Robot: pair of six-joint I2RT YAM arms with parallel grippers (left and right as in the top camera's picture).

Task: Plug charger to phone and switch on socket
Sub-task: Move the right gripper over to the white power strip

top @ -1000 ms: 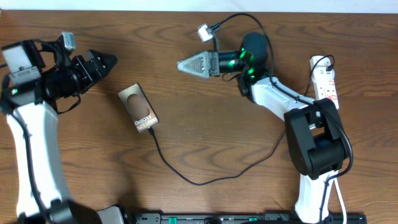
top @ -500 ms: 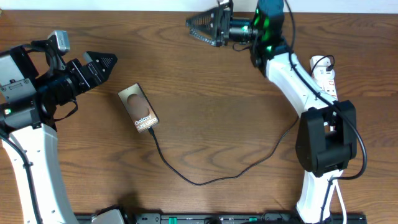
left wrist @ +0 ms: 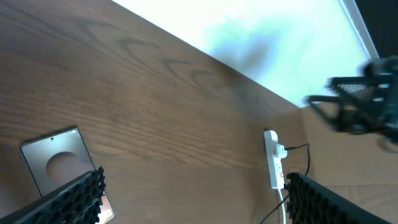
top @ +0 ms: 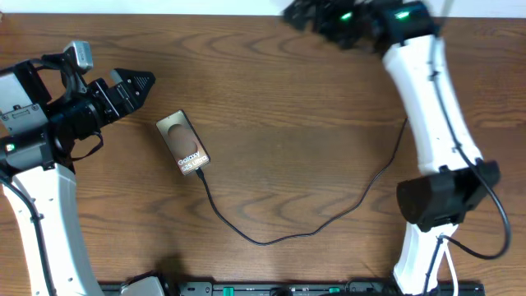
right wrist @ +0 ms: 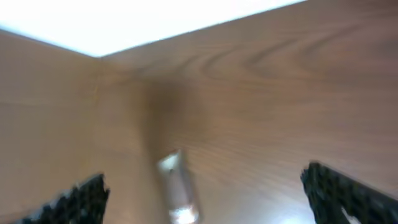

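The phone [top: 182, 142] lies flat left of centre, screen up with white lettering, and shows partly in the left wrist view as the phone [left wrist: 55, 163]. The charger [top: 271, 238], a thin black cable, loops from the phone's lower edge across the table to the right; whether its tip is seated I cannot tell. The white socket [left wrist: 272, 158] lies at the far right, hidden under the right arm in the overhead view. My left gripper [top: 141, 89] hovers open, up and left of the phone, empty. My right gripper [top: 294, 12] is blurred at the far edge, open and empty.
The table's far edge meets a bright white surface [left wrist: 273, 43]. The right arm's white link [top: 431, 99] stretches over the right side of the table. A blurred pale oblong [right wrist: 177, 186] lies ahead of the right gripper [right wrist: 202, 180]. A black rail [top: 288, 289] runs along the front edge.
The right arm has swung up from the table's middle to the far edge and now covers the socket from above. The left gripper has shifted slightly and widened. Phone and cable are unmoved.
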